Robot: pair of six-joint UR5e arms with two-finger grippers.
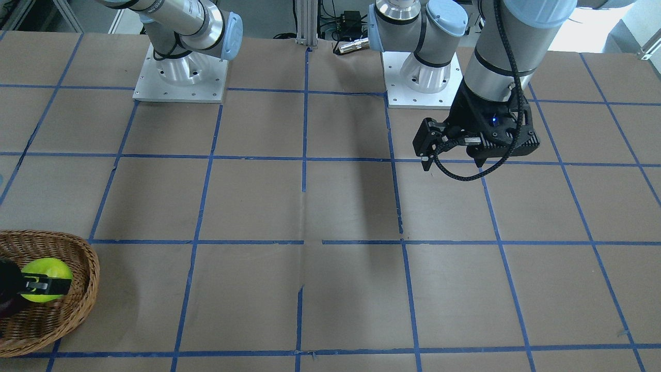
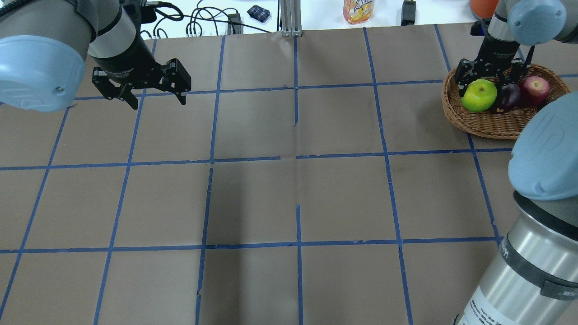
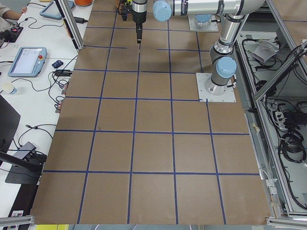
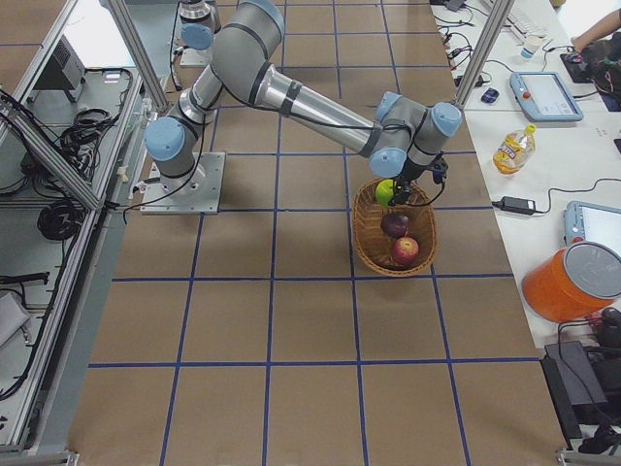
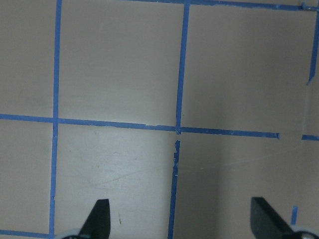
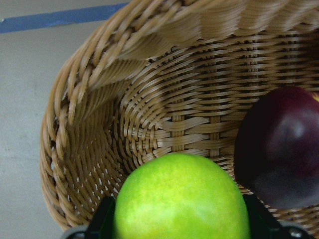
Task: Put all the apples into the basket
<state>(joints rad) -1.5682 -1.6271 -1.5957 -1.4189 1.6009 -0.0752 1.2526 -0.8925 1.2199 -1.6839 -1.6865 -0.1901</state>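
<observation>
Toward the left end of the bench (image 2: pixel 293 194), a flat top papered in matte brown and ruled into squares by blue tape, the left end effector (image 2: pixel 158 100) hangs above the surface. Its two black fingertips (image 5: pixel 99 216) are spread wide, with only creased paper and tape lines between them. Farther out, by the bench's far edge toward its right end, sits the basket (image 2: pixel 487 124), a shallow oval of light brown wicker. It has a thick braided rim, and flat strands cross over and under on the inside. All three apples are within its rim, lined up along its length. The green apple (image 2: pixel 478 95), smooth, round and lime-bright, is at the end nearest the bench's middle. The right end effector (image 6: pixel 179 219) is closed on it, a dark finger against each flank. Just beside it lies the maroon apple (image 2: pixel 509 95), glossy and almost black-purple. Past that, close against it, is the shiny red apple (image 2: pixel 535 88).
</observation>
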